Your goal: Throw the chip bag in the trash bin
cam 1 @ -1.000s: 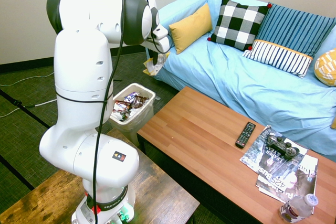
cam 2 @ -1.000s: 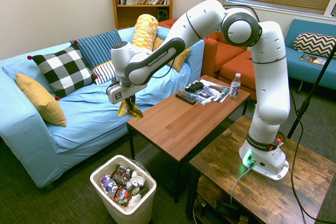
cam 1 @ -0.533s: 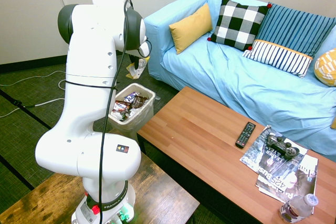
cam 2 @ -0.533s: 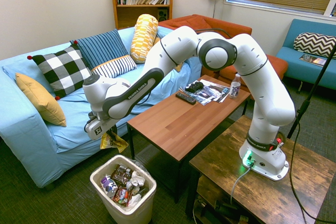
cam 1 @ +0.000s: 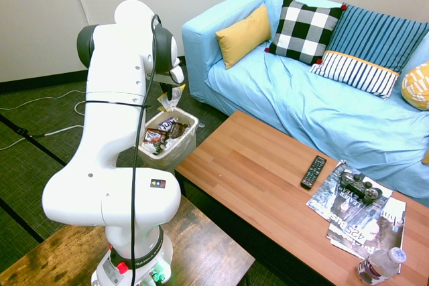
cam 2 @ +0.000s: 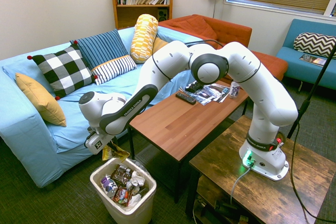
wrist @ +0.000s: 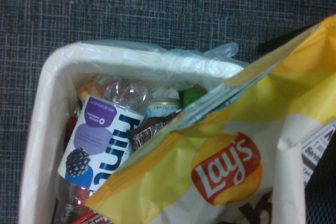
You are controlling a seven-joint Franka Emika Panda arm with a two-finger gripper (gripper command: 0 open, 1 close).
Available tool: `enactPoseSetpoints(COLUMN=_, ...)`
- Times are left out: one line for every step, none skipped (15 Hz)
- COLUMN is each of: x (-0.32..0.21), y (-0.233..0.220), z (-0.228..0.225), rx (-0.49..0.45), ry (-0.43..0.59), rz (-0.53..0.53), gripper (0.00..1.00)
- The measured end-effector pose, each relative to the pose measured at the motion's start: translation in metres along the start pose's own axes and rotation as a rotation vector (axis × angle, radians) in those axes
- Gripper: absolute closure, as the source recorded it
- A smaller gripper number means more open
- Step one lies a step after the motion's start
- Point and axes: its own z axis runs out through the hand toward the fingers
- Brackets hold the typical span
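The chip bag (cam 2: 114,152) hangs from the claw (cam 2: 112,142), close to the top of the trash bin (cam 2: 137,212). The claw is closed on the bag. In the wrist view, yellow and white foil covers part of the bin's rim. It is hard to tell if the bag touches the rim.

Below the claw, the bin is quite full. A clear bottle (wrist: 105,140) with a purple and white label lies in it, with a dark wrapper (cam 2: 123,173) and more trash. A bit of the thin plastic liner (wrist: 223,51) sticks out past the rim.

The bag seems to be over the edge, not the middle. If the claw lets go here, the bag could land on the rim and tip out onto the floor. Foil is light, so it may drift a little or cling to the claw. If the claw goes too low, it could bump the rim and push the bin, or snag the liner. The trash could also hold the bag up so it slides off. A small move in over the middle would likely help.

Beside the claw is the blue sofa (cam 2: 68,150). Farther off from the claw, the wooden bench (cam 1: 234,159) holds a remote (cam 1: 313,172) and magazines (cam 1: 362,219).
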Motion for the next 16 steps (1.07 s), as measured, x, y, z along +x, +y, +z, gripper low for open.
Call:
enactPoseSetpoints(x=0.0001, y=-0.0004, z=-0.0008, rx=0.001, ry=-0.001, rz=0.001, gripper=0.0)
enactPoseSetpoints(x=0.0006, y=-0.0004, z=-0.0007, rx=0.0, ry=-0.001, rz=0.002, gripper=0.0)
enactPoseSetpoints(x=0.0018, y=-0.0006, z=-0.0007, rx=-0.001, ry=-0.001, rz=0.005, gripper=0.0)
enactPoseSetpoints(x=0.0028, y=-0.0008, z=-0.0013, rx=-0.004, ry=-0.004, rz=0.008, gripper=0.0)
enactPoseSetpoints(x=0.0033, y=-0.0016, z=-0.0027, rx=-0.007, ry=-0.007, rz=0.011, gripper=0.0)
enactPoseSetpoints(x=0.0033, y=-0.0025, z=-0.0039, rx=-0.005, ry=-0.008, rz=0.012, gripper=0.0)
enactPoseSetpoints(x=0.0034, y=-0.0032, z=-0.0046, rx=-0.004, ry=-0.01, rz=0.014, gripper=0.0)
enactPoseSetpoints(x=0.0036, y=-0.004, z=-0.0054, rx=-0.001, ry=-0.012, rz=0.015, gripper=0.0)
enactPoseSetpoints(x=0.004, y=-0.0045, z=-0.0063, rx=0.001, ry=-0.013, rz=0.016, gripper=0.0)
enactPoseSetpoints(x=0.0042, y=-0.0048, z=-0.007, rx=0.002, ry=-0.014, rz=0.017, gripper=0.0)
enactPoseSetpoints(x=0.0043, y=-0.0049, z=-0.0073, rx=0.003, ry=-0.015, rz=0.017, gripper=0.0)
enactPoseSetpoints(x=0.0041, y=-0.005, z=-0.0073, rx=0.003, ry=-0.016, rz=0.017, gripper=0.0)
enactPoseSetpoints(x=0.0037, y=-0.005, z=-0.0073, rx=0.003, ry=-0.016, rz=0.017, gripper=0.0)
enactPoseSetpoints(x=0.0031, y=-0.0051, z=-0.0074, rx=0.003, ry=-0.018, rz=0.017, gripper=0.0)
enactPoseSetpoints(x=0.0026, y=-0.0052, z=-0.0075, rx=0.003, ry=-0.019, rz=0.017, gripper=0.0)
enactPoseSetpoints(x=0.0021, y=-0.0052, z=-0.0076, rx=0.003, ry=-0.022, rz=0.013, gripper=0.0)
